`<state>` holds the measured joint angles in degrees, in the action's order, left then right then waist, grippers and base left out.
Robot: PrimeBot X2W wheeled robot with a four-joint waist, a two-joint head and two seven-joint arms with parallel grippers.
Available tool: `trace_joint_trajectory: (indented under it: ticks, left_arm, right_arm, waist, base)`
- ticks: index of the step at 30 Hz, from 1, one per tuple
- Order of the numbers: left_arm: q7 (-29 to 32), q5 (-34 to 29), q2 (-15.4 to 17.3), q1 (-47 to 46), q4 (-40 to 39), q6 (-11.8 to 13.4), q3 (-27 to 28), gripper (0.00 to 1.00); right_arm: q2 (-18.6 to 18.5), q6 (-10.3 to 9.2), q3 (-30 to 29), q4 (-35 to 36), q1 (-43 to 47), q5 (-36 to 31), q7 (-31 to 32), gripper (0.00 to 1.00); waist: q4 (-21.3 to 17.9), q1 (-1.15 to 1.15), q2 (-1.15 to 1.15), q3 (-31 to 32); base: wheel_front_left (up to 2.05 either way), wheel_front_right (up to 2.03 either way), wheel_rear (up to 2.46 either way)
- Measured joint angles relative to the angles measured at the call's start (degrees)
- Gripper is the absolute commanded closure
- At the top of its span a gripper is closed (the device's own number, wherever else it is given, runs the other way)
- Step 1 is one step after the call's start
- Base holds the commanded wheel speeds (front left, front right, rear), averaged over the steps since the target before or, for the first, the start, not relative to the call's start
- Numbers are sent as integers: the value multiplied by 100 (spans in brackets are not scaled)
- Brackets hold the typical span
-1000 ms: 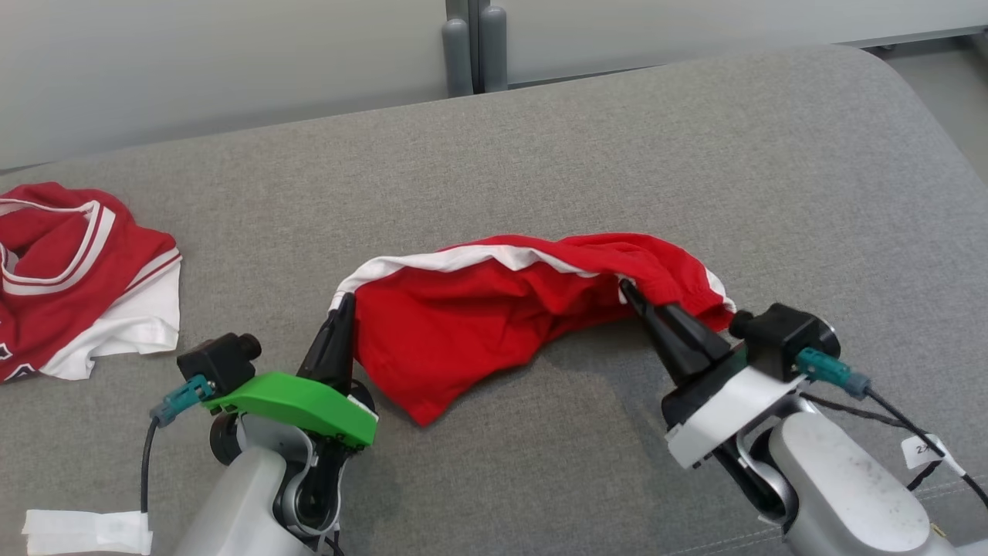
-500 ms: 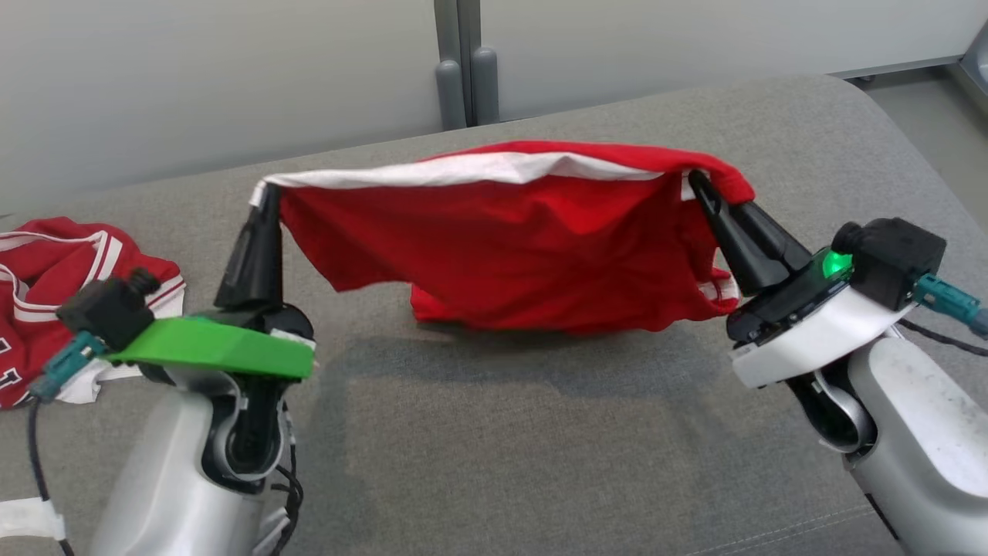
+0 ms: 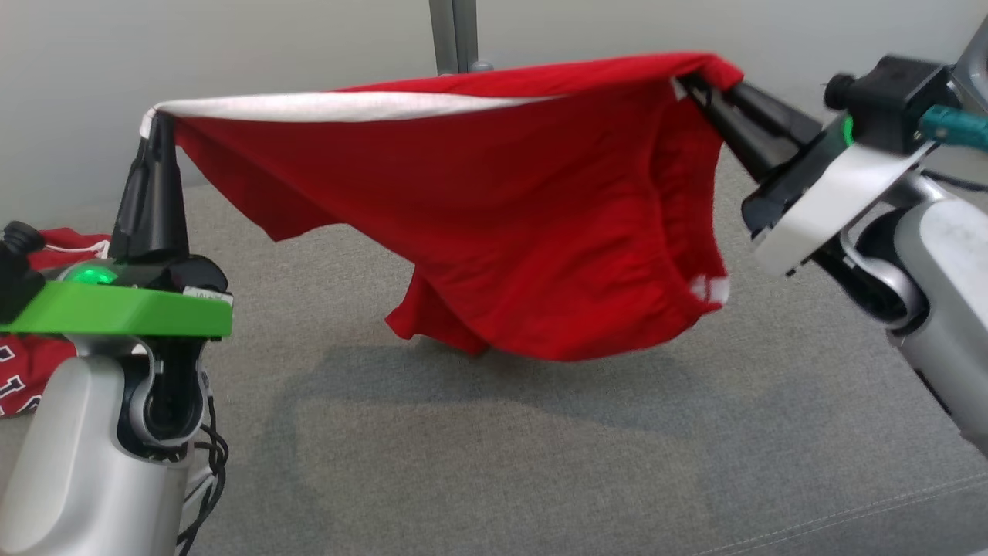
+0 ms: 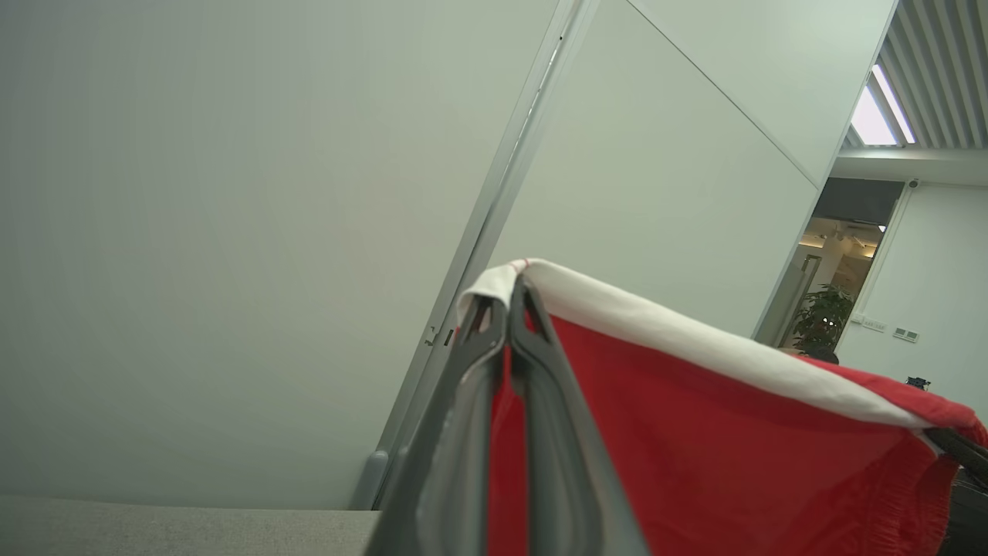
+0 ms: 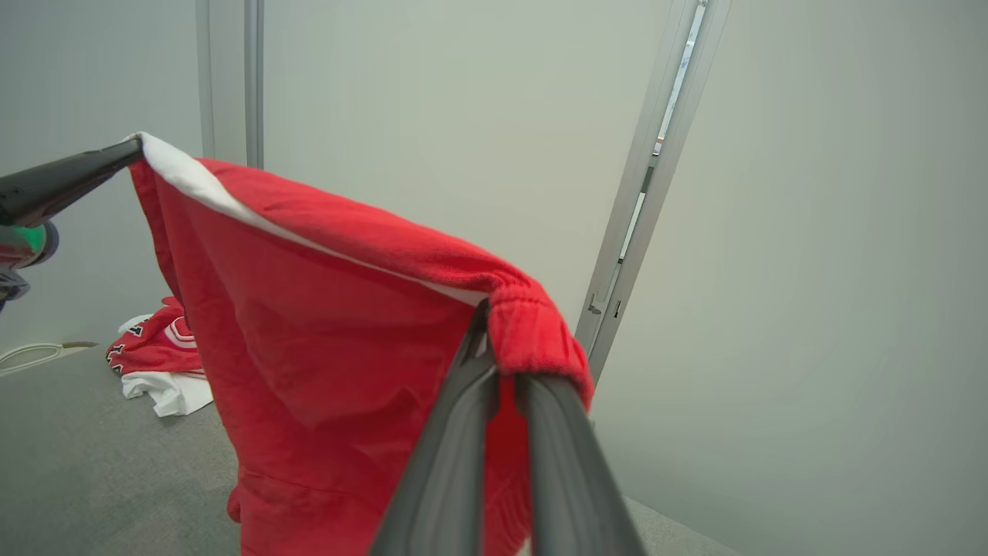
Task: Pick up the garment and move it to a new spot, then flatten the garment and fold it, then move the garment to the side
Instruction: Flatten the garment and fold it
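Observation:
The garment (image 3: 494,216) is red with a white band along its top edge, and it hangs stretched in the air between my two grippers, above the grey surface (image 3: 494,463). My left gripper (image 3: 158,123) is shut on its white-edged left corner, fingers pointing up. My right gripper (image 3: 691,83) is shut on its red right corner. In the left wrist view the left gripper (image 4: 513,286) pinches the garment (image 4: 695,432) at the white hem. The right gripper (image 5: 494,324) in the right wrist view bites the gathered red edge of the garment (image 5: 324,340). Its lower edge dangles just over the surface.
A second red and white garment (image 3: 31,363) lies crumpled on the surface at the far left, also in the right wrist view as a red and white garment (image 5: 158,359). A pale wall with a grey post (image 3: 454,35) runs behind. The surface's rounded edge falls away at the right.
Both grippers have risen and spread apart, lifting the garment off the surface and pulling its top edge taut. The head view has tilted too.

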<state>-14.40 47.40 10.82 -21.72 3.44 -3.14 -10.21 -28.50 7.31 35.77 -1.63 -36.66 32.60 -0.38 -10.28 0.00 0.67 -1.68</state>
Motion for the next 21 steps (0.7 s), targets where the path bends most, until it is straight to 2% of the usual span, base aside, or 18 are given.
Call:
trace_joint_trajectory:
  ticks: [3,5,13,15,18,21]
  left_arm:
    - [42,-125,92,-299,-46,94,13,100]
    - [136,-147,143,-535,-58,141,57,100]
    - [378,-231,326,-878,-90,175,23,100]
    - [410,-231,322,-875,-123,175,-65,100]
    - [409,-227,265,-812,-302,172,-132,100]
    - [339,-186,248,-663,-578,172,-41,100]
  right_arm:
    - [135,0,-326,-269,-388,118,30,100]
    - [204,1,-301,-416,-699,135,131,100]
    - [428,0,149,-895,-1250,400,610,100]
    - [391,0,510,-993,-1247,641,912,100]
    - [331,0,960,-925,-1215,1067,1229,100]
    - [286,0,831,-652,-1305,1312,1149,100]
  waist:
    - [20,0,0,-34]
    - [42,0,0,-64]
    - [170,0,0,-165]
    - [216,0,0,-178]
    - [288,0,0,-181]
    - [339,0,0,-171]
  base:
    - [0,0,0]
    - [0,0,0]
    - [0,0,0]
    - [0,0,0]
    - [0,0,0]
    - [0,0,0]
